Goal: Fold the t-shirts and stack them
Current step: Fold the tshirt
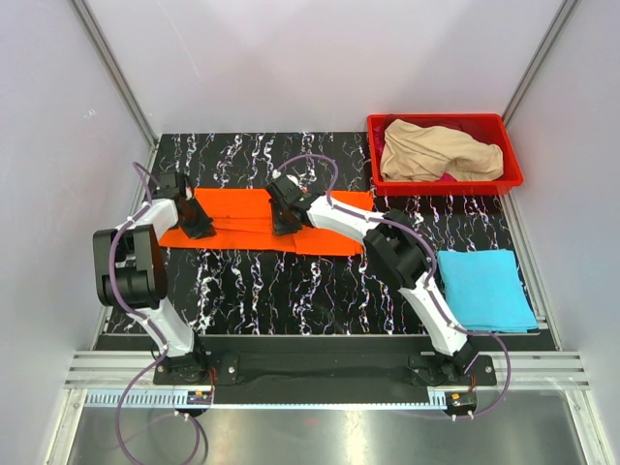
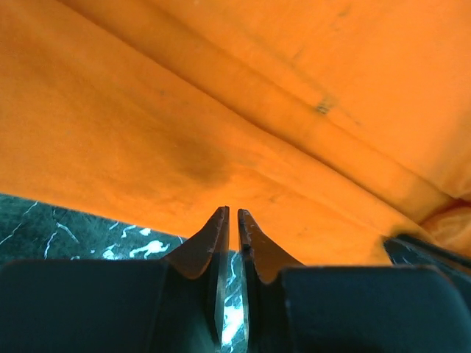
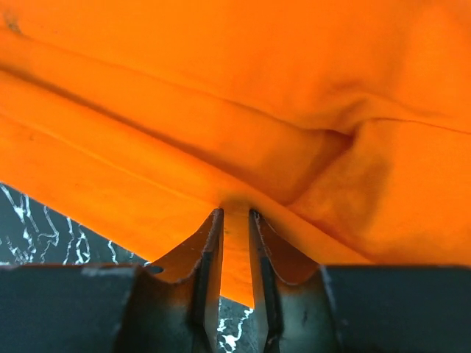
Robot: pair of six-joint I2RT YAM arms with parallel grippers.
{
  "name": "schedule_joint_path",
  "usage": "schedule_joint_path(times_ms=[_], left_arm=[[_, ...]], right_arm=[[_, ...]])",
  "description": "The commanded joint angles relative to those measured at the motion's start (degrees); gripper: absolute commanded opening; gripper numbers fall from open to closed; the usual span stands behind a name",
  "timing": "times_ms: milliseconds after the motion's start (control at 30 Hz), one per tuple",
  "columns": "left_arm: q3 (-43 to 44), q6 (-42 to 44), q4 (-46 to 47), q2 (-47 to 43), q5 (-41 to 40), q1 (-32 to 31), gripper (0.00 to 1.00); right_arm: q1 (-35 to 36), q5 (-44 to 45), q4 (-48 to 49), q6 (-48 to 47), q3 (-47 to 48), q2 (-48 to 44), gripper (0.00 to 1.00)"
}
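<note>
The bright orange t-shirt lies spread flat across the middle left of the table. My left gripper is over its left part; in the left wrist view the jaws are almost closed, just above the shirt's near edge. My right gripper is on the shirt's middle; in the right wrist view it is slightly open at a fold of orange cloth. A light blue t-shirt lies folded at the right. A beige t-shirt is crumpled in the bin, with a bit of magenta cloth under it.
The red plastic bin stands at the back right corner of the black marbled table. White walls with metal frame posts close in the left, back and right sides. Both arm bases sit on the rail at the near edge.
</note>
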Motion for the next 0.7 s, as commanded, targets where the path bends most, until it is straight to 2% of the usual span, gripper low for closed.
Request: schedule_joint_path(times_ms=[0, 200, 667], left_arm=[[0.3, -2.9, 2.4, 1.7, -0.6, 0.8, 0.12], [0.8, -3.0, 2.1, 2.9, -1.5, 0.8, 0.11], [0.8, -2.6, 1.0, 3.6, -3.1, 1.6, 0.11]], right_arm=[[0.0, 6.0, 3.2, 1.9, -2.4, -4.7, 0.27], [2.5, 11.4, 5.6, 3.3, -6.0, -8.0, 0.29], [2.5, 13.3, 4.7, 2.0, -7.0, -8.4, 0.29]])
